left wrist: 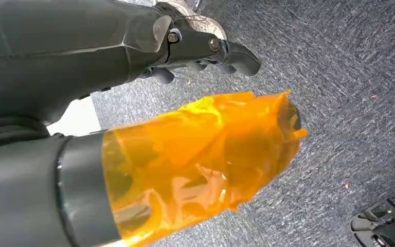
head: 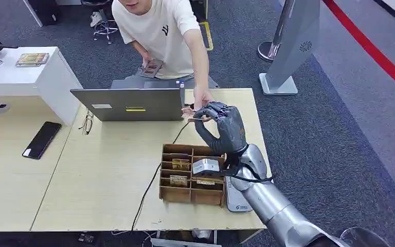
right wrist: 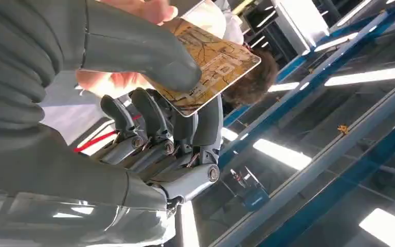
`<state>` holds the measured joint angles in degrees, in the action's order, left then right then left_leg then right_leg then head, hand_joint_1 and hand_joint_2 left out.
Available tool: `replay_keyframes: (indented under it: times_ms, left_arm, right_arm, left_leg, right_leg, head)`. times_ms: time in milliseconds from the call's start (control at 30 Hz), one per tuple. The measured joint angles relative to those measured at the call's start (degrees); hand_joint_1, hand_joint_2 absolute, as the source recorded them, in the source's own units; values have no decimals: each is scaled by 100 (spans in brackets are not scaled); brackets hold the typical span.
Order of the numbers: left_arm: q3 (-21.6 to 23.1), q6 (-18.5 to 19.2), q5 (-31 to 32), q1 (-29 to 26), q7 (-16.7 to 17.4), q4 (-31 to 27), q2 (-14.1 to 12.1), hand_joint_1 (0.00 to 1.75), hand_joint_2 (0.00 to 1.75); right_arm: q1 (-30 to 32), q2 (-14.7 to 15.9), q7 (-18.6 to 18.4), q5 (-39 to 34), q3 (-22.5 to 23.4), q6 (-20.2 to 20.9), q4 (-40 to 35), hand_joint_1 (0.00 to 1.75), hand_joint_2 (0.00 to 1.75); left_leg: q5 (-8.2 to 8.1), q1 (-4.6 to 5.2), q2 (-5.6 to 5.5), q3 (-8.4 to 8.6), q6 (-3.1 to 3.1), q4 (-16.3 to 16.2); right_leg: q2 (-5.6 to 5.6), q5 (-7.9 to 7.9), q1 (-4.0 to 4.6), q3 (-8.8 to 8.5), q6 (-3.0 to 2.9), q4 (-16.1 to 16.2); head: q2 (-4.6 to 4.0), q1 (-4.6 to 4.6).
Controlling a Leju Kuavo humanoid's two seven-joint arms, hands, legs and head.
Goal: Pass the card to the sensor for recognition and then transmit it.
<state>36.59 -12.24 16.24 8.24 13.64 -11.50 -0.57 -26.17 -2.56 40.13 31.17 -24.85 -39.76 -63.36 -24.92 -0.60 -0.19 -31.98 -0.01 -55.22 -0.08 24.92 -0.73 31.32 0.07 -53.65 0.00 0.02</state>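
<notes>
Nearest, at the bench's (head: 108, 206) front edge toward its right corner, a white card reader (head: 235, 198) lies flat, partly under the silver right arm. Just left of it stands a brown cardboard organizer (head: 177, 193) with cards upright in its compartments and a small grey sensor box (head: 206, 166) on its right side; a black cable (head: 151, 185) runs past its left wall to the front edge. Above the bench's far right part the right hand (head: 221, 126) is raised, pinching the card (right wrist: 213, 64) between thumb and fingers. A person's hand (head: 201, 98) reaches in at the card from the far edge, beside an open laptop (head: 128, 104). The left hand (left wrist: 200, 46) hangs over grey carpet, open and holding nothing.
</notes>
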Motion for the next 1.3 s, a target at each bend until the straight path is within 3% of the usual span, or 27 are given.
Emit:
replay_keyframes:
  times_ms: [300,500,867,1300]
  left_arm:
    - [0,4,-15,0,0,0,0,0,0]
    - [-2,0,-24,-1,0,0,2,0,0]
    - [-66,-44,-88,-25,-20,0,4,0,0]
    - [-225,-114,-173,-101,-61,0,4,0,0]
  right_arm:
    - [1,0,0,-57,26,0,18,154,175]
    - [13,0,-4,-517,42,0,94,157,175]
    - [187,160,-494,-1392,181,2,195,161,175]
    - [416,588,-948,-1456,461,44,199,155,175]
  left_leg:
    - [0,0,0,0,0,0]
    - [0,0,0,0,0,0]
    - [-1,0,0,0,0,0]
    - [-1,0,0,0,0,0]
  right_leg:
    - [0,0,0,0,0,0]
    - [0,0,0,1,0,0]
    - [0,0,0,1,0,1]
    - [0,0,0,1,0,1]
  head:
    - [0,0]
    - [0,0]
    - [0,0]
    - [0,0]
